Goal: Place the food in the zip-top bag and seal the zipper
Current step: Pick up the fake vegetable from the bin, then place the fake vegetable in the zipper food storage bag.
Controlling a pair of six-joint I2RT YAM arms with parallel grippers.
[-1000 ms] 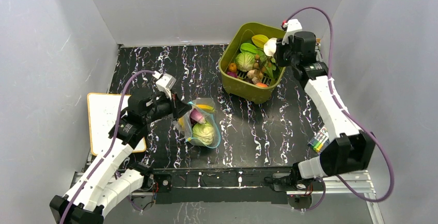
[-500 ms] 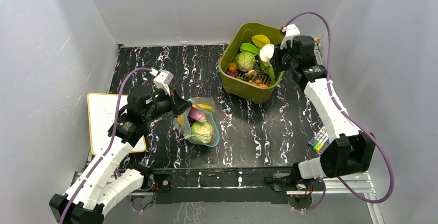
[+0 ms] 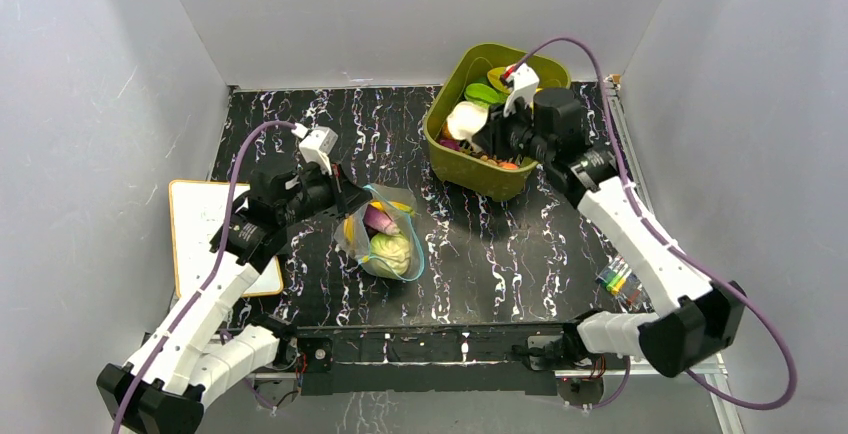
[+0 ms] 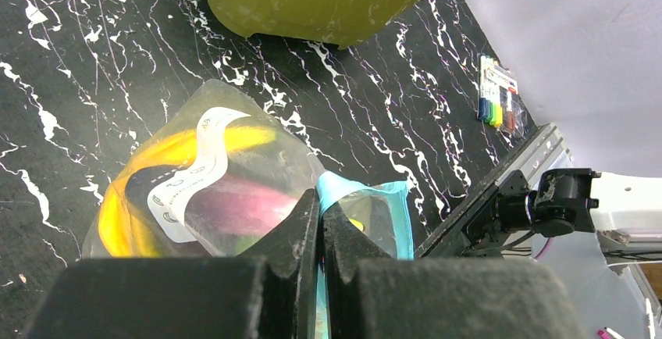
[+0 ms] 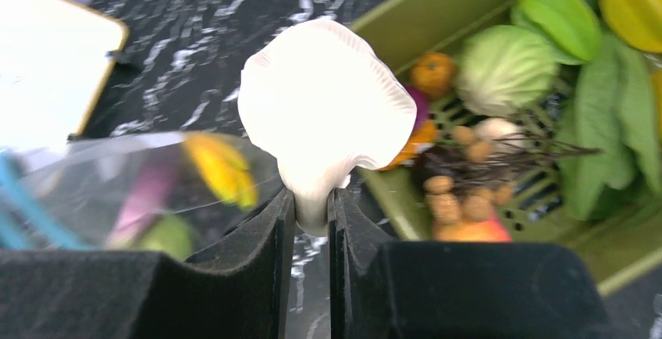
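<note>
1. Nearest, the zip-top bag [image 3: 388,244] lies on the black marbled table [image 3: 500,254]. It holds a green cabbage [image 3: 392,251], a purple eggplant [image 3: 378,221] and a yellow banana [image 3: 398,208].
2. The left gripper [image 4: 320,208] is clamped tight on the bag's edge, right beside the light blue zipper [image 4: 371,198].
3. A white board [image 3: 200,219] lies to the left and a marker pack [image 3: 615,276] to the right.
4. Farther back, the right gripper [image 5: 312,198] pinches the stem of a white mushroom [image 5: 324,112] over the olive tub [image 3: 480,179].
5. Inside the tub sit another cabbage [image 5: 507,69], green leaves [image 5: 609,120] and an orange piece [image 5: 435,73].
</note>
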